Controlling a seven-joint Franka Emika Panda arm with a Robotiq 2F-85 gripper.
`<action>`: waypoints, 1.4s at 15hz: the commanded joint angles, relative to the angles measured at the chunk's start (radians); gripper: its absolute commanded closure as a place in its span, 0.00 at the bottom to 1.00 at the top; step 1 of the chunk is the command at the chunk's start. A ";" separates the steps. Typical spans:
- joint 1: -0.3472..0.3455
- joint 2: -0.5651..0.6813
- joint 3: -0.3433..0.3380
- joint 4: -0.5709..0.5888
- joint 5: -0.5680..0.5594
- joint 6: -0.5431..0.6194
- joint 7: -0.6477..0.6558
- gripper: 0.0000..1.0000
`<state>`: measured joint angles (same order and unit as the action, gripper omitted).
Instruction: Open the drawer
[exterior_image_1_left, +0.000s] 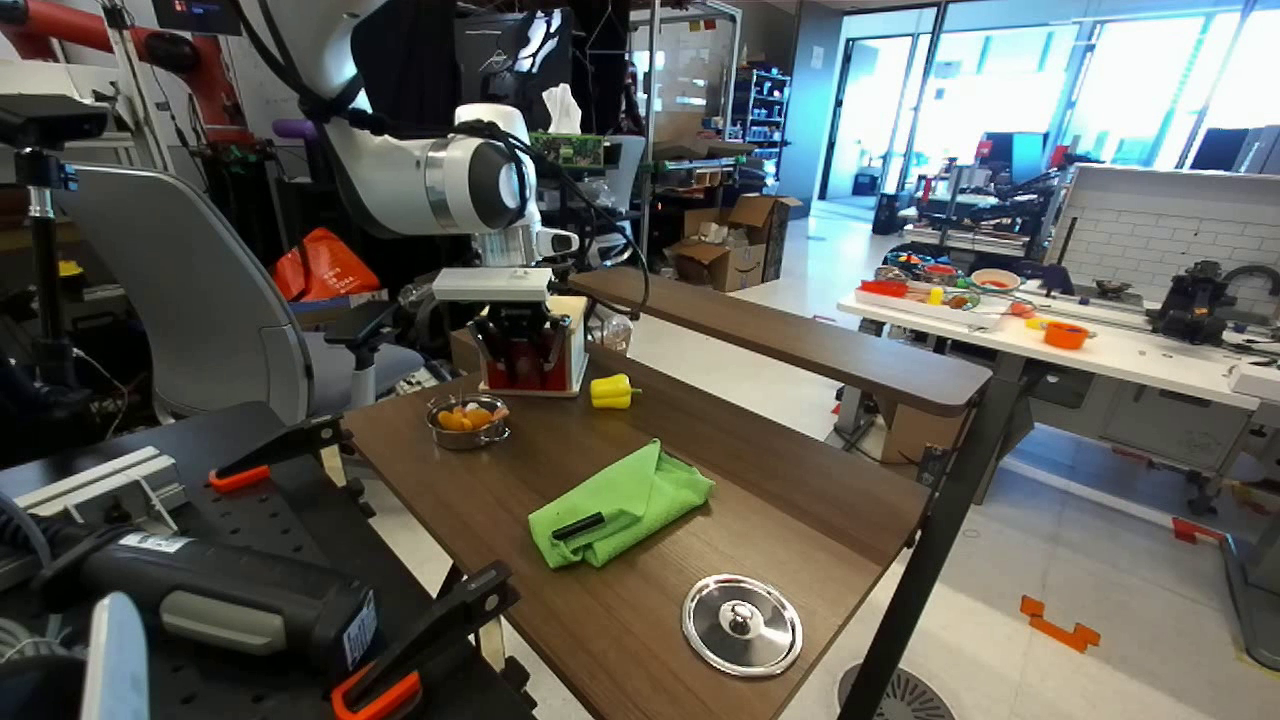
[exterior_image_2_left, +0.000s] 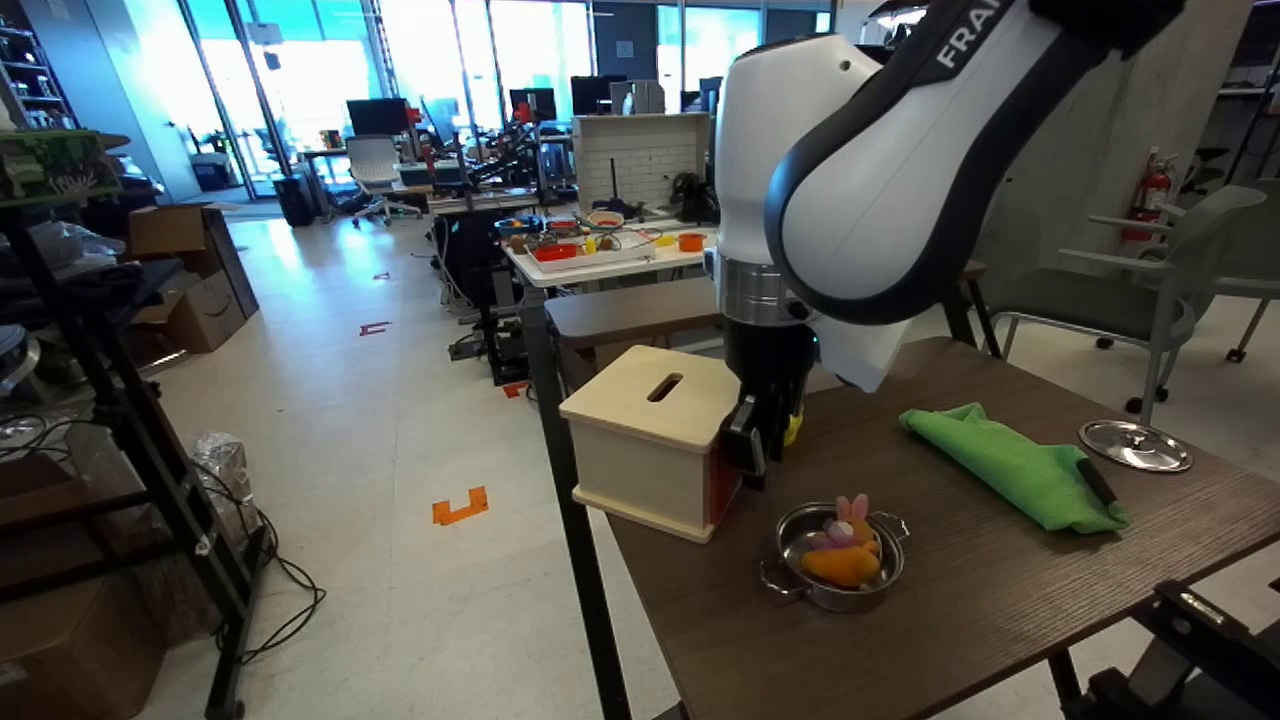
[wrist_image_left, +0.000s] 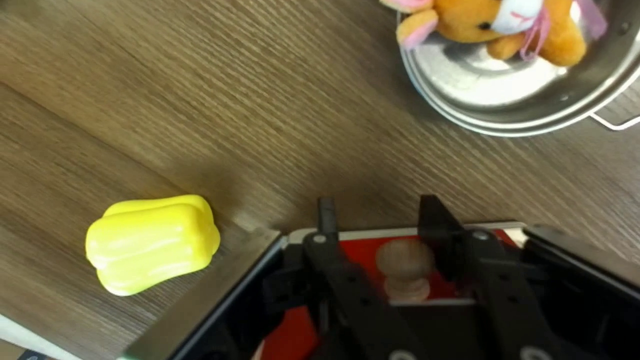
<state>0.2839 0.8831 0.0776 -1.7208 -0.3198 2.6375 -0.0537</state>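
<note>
The drawer is a small cabinet (exterior_image_1_left: 576, 340) with tan wooden panels and a red front. It stands at the table's end; an exterior view (exterior_image_2_left: 640, 470) shows its tan side and slotted top. In the wrist view its red front (wrist_image_left: 361, 250) bears a round wooden knob (wrist_image_left: 405, 260). No gap at the drawer front shows; much of the front is hidden behind the gripper. My gripper (wrist_image_left: 378, 220) points down at the front, open, with its fingers on either side of the knob. The right finger is close to the knob; I cannot tell if it touches. The gripper also shows in both exterior views (exterior_image_1_left: 520, 362) (exterior_image_2_left: 757, 448).
A yellow pepper (wrist_image_left: 152, 245) lies beside the cabinet front. A metal pot (exterior_image_2_left: 840, 598) with a plush toy stands near the front on the other side. A green cloth (exterior_image_1_left: 625, 500) with a black item and a metal lid (exterior_image_1_left: 742, 625) lie farther along the table.
</note>
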 joint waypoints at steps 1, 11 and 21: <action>0.000 -0.067 -0.013 -0.085 0.002 0.097 0.000 0.21; -0.004 -0.093 -0.012 -0.137 0.011 0.158 -0.013 0.84; -0.007 -0.112 -0.015 -0.158 0.015 0.141 -0.009 0.93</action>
<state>0.2823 0.8104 0.0762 -1.8341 -0.3183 2.7700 -0.0527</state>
